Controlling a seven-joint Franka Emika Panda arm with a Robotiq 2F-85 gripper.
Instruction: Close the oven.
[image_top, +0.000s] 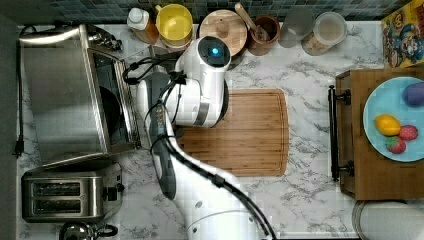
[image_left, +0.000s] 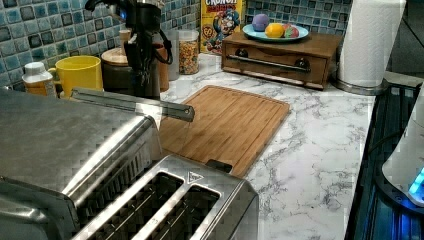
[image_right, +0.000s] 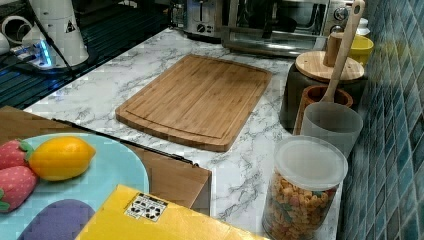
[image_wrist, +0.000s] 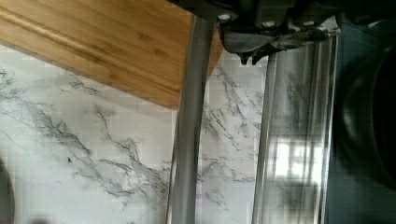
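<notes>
While the oven sits at the left of the top view with its door partly raised, the hand meets the bar handle; its claw is nearly shut. A slip could let the door drop onto the table.

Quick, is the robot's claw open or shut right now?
Gripper: nearly shut; it sits at the oven door, beside the handle.

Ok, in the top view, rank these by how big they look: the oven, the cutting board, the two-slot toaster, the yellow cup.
1. oven
2. cutting board, close to the oven, so unsure
3. two-slot toaster
4. yellow cup
</notes>
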